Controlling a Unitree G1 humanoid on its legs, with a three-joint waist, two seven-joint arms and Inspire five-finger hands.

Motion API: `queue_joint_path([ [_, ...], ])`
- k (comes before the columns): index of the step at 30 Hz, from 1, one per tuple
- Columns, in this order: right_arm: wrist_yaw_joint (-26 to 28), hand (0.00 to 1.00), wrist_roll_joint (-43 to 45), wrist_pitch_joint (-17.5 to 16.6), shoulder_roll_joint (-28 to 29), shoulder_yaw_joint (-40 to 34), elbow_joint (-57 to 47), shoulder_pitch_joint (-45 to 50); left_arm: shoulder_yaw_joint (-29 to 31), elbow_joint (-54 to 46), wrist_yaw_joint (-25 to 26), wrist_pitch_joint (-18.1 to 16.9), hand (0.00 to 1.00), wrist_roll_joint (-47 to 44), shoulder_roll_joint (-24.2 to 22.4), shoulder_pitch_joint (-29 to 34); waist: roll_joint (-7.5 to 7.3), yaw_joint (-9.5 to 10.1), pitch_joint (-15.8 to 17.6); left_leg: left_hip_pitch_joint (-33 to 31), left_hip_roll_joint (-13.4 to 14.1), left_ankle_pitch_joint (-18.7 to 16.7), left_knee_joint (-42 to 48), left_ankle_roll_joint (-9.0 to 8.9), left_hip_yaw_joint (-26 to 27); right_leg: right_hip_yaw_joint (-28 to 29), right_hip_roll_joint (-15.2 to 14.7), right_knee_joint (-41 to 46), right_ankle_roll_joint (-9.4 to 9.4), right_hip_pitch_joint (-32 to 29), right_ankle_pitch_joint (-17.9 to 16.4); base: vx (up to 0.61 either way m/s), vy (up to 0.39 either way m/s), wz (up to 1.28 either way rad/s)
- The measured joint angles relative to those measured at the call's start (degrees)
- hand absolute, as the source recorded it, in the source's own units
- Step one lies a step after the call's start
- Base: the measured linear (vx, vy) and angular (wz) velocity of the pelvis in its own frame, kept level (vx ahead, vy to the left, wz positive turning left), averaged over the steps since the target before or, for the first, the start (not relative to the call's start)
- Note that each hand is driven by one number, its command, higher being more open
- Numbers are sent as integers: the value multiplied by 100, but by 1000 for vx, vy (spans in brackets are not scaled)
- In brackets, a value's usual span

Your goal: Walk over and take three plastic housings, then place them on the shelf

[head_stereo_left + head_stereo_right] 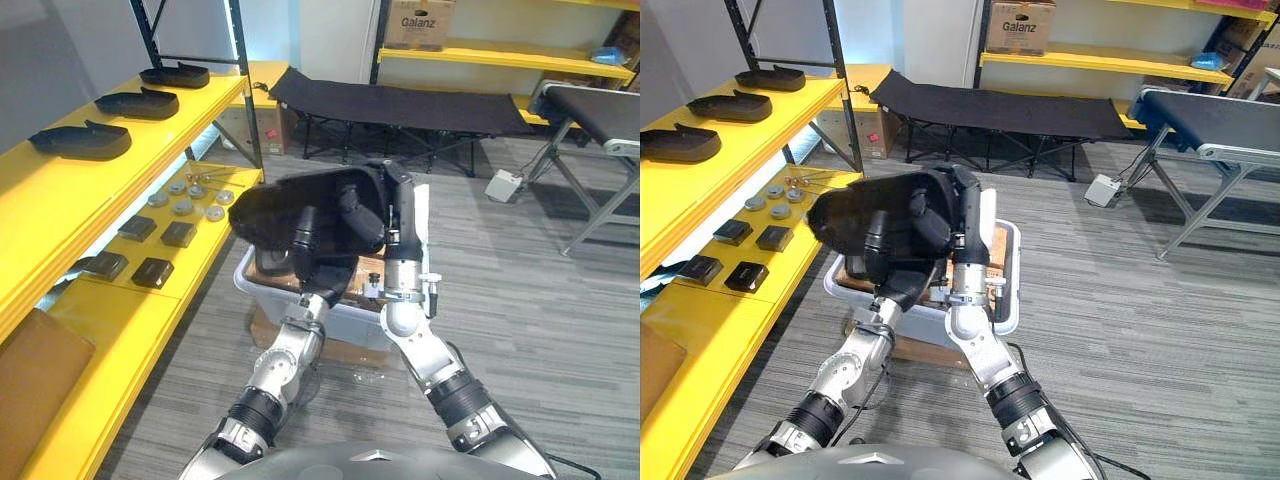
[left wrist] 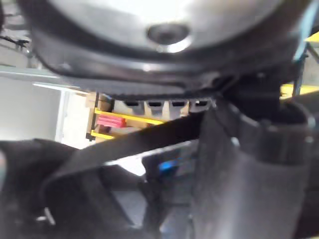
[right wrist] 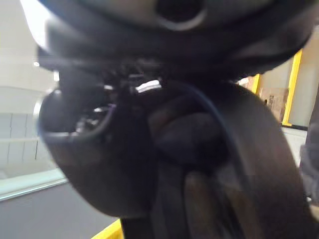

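Around the right end of the housing (image 1: 268, 212) my right hand (image 1: 393, 212) is closed, its fingers (image 1: 356, 214) hooked over the rim and into the hollow side. My left hand (image 1: 304, 243) rises from below and lies against the near face, closer to the middle. Whether it is clamped on the shell or only propping it I cannot tell, since the shell covers most of it. The housing sits between my two hands, raised in front of me, its broad rounded end reaching out to my left past both of them. It hangs clear above the bin (image 1: 1012, 282) on the floor, touching nothing but me. I judge it to be a light, thin, stiff moulding with a smooth and rather slippery skin. It is wide enough that one hand would let it swing, so the rim and the inner ribs are the places to hold, not the glossy curve. Squeezed too hard, the thin wall might flex or crack. To my left runs the yellow shelf (image 1: 60, 195), well apart from the housing, and three other housings (image 1: 137, 103) lie in a row on its upper deck.
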Motion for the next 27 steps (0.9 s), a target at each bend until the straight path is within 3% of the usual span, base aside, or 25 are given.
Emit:
queue_joint_path([
  [7,262,0,369,-1,-2,108,19,138,-1,35,142,-291,100,-15,20,1,-30,12,17,-8,1,-40,-3,-36,12,22,0,0,-1,-18,-8,0,0,0],
  [8,289,0,436,-5,0,116,18,190,-8,34,198,-365,0,-30,22,9,-33,5,18,-8,0,-44,-3,-36,17,28,0,0,1,-22,-10,0,0,-4],
  [11,400,0,709,0,17,103,17,504,-193,33,603,-888,0,-302,44,41,-48,-21,33,-11,1,-63,-4,-43,56,67,-2,0,-14,-48,-32,0,0,-6],
  [16,526,0,698,17,72,160,16,836,-200,-10,1033,-1347,0,-767,49,60,-70,-45,50,-37,-1,-95,11,-54,125,126,2,2,-2,-123,-24,22,0,-7],
  [27,584,0,575,125,298,296,9,893,-164,-433,1202,-1891,0,-729,69,305,-55,-50,62,-94,-46,-73,14,-11,110,68,3,33,13,-157,-8,44,3,1],
])
